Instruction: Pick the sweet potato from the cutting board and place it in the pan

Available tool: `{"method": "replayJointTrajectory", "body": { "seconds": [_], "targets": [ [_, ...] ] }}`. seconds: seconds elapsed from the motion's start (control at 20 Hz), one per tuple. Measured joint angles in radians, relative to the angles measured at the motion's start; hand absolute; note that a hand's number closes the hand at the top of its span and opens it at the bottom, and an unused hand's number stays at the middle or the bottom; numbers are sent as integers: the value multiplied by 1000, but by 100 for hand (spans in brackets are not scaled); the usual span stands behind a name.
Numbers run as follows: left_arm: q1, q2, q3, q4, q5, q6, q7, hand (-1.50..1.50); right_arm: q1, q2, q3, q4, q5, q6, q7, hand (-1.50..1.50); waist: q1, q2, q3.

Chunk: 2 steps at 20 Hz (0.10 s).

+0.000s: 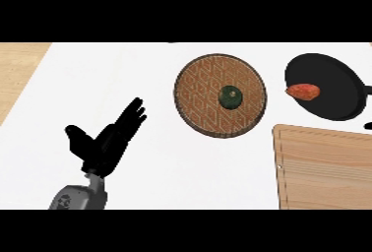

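The reddish-orange sweet potato [303, 91] lies in the black pan [327, 74] at the upper right, near the pan's left rim. The light wooden cutting board [327, 167] fills the lower right and has nothing on its visible part. My left hand [108, 140] rests at the lower left with its fingers straight and spread, pointing up and right, far from both board and pan. My right hand shows only a black fingertip at the right edge of the head view.
A round woven brown plate [210, 106] sits in the upper middle, holding a small dark green round item [230, 97]. The pan's handle [367, 89] runs off the right edge. A wooden strip [18, 74] borders the white counter at the left.
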Motion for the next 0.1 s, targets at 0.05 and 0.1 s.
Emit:
{"method": "replayJointTrajectory", "body": {
  "seconds": [0.05,0.1],
  "targets": [
    [3,4,3,-2,2,-2,0,0,7,-5,3,-6,0,6,-1,-150,-1,-2,0],
    [2,3,4,-2,2,0,2,0,11,-9,5,-12,0,9,0,-150,-3,-2,0]
  ]
}}
